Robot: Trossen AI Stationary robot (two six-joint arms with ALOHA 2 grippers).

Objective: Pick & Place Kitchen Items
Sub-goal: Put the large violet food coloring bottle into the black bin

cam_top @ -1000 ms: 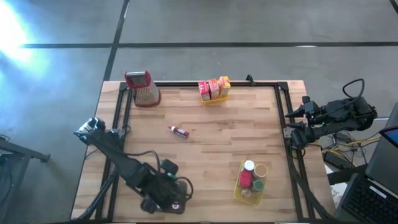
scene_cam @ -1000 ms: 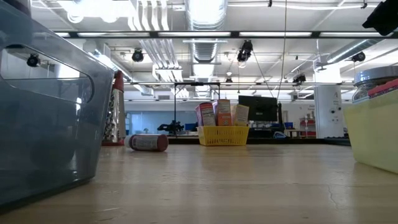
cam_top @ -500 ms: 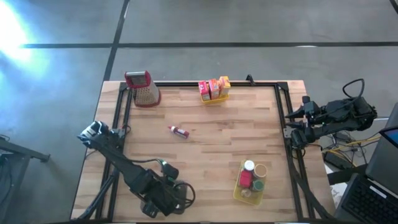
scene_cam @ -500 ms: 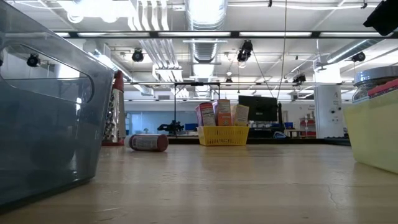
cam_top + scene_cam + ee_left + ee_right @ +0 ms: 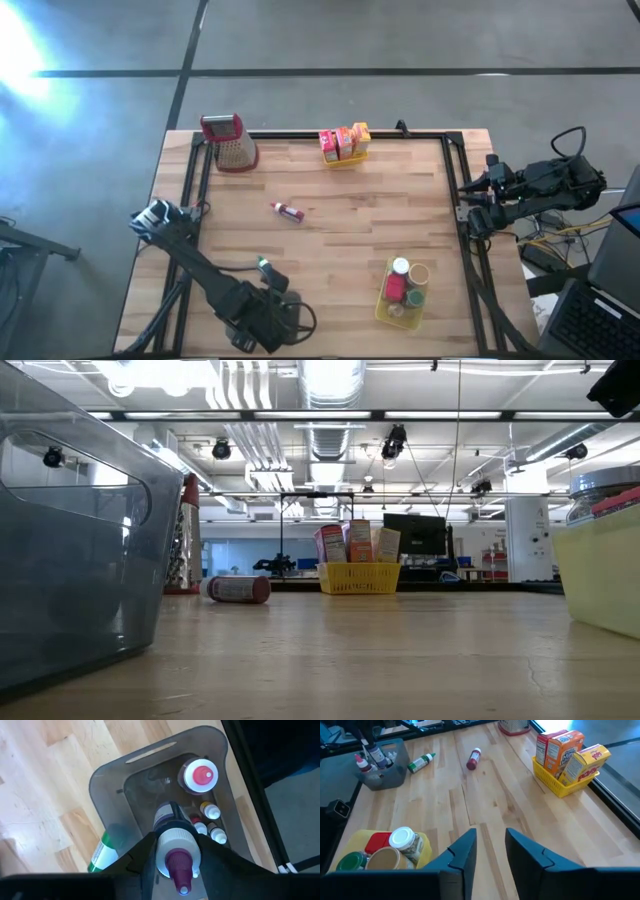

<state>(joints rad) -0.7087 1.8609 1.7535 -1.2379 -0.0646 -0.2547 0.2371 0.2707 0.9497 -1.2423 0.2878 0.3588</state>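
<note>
My left gripper (image 5: 257, 322) stands over the grey tray (image 5: 107, 790) at the table's near left, shut on a small bottle with a white cap and a purple tip (image 5: 175, 857). Several small bottles (image 5: 200, 775) stand in the tray. A green bottle (image 5: 263, 266) lies on the table beside it. A red bottle (image 5: 288, 211) lies on its side mid-table. My right gripper (image 5: 490, 851) waits over the table's right edge, open and holding nothing. My left gripper pinches the bottle between its two fingers (image 5: 145, 857), on the sides just under the white cap (image 5: 172, 840). The fingers point down and lie along the bottle. The bottle stands upright, cap up, its lower end down in the tray; whether it touches the tray's floor I cannot tell.
A metal grater (image 5: 231, 142) stands at the far left. A yellow basket with boxes (image 5: 343, 144) stands at the far edge, and another yellow basket with jars (image 5: 403, 288) at the near right. Bare wood lies between them.
My left gripper has sunk a little toward the grey tray and the table's near edge, the bottle still between its fingers.
</note>
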